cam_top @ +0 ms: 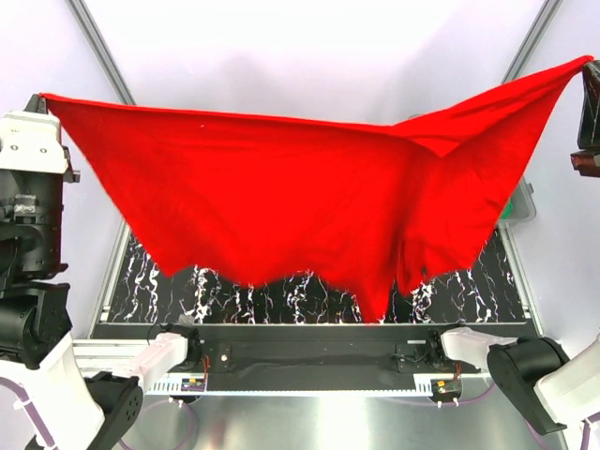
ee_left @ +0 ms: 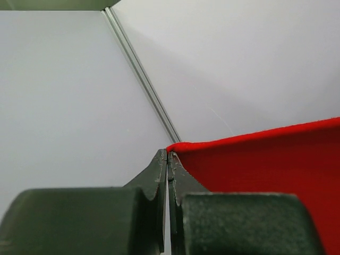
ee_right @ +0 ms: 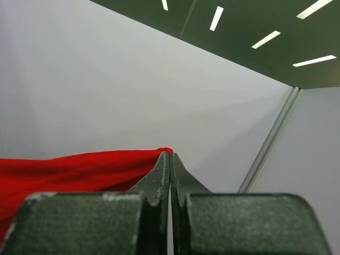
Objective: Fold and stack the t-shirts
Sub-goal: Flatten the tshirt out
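Nearest the arm bases, the ragged lower edge of the red shirt [cam_top: 281,187] hangs over the front of the black marbled table [cam_top: 216,281], dipping lowest right of centre. Whether it touches the surface cannot be told. Farther back and higher, its top edge is stretched side to side, roughly parallel to the table's near edge. The left gripper [ee_left: 169,155] has its fingers pressed together on one corner, and the right gripper [ee_right: 170,155] is clamped the same way on the opposite corner. The shirt's long axis therefore lies straight between the two tools, with the cloth hanging below them and neither arm nearer. The right half is creased and bunched. Laying it flat likely depends on lowering both ends evenly.
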{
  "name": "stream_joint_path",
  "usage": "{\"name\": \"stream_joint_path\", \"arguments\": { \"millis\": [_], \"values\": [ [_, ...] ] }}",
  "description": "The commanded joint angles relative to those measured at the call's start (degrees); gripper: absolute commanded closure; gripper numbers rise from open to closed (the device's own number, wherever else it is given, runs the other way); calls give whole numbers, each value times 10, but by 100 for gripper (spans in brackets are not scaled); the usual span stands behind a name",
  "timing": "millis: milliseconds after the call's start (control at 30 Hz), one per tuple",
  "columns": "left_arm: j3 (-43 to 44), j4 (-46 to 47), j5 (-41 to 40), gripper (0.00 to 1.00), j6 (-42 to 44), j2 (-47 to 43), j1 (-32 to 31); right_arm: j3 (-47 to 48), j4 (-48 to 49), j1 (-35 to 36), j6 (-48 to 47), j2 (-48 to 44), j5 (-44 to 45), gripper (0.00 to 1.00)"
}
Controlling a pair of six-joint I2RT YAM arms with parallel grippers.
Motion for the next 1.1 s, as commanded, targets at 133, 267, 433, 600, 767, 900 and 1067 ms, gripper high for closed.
{"name": "stream_joint_path", "arguments": {
  "millis": [133, 267, 433, 600, 767, 900, 1067],
  "values": [
    [-85, -35, 21, 100, 12, -1, 9, -66, 20, -8, -22, 30, -6, 100],
    [-255, -31, 28, 100, 13, -35, 9, -237, 87, -8, -32, 6, -14, 100],
    [-443, 17, 29, 100, 29, -15, 22, -466, 191, -8, -47, 12, -24, 100],
    [-487, 99, 36, 100, 28, 108, 51, -515, 251, -8, -48, 138, -39, 100],
    [-412, 148, 51, 100, 29, 273, 78, -488, 266, -10, -91, 283, -32, 100],
    [-298, 122, 106, 100, 1, 439, 88, -412, 265, -16, -104, 381, -3, 100],
    [-211, 114, 108, 100, -19, 550, 109, -330, 253, -18, -103, 509, 13, 100]
  ]
}}
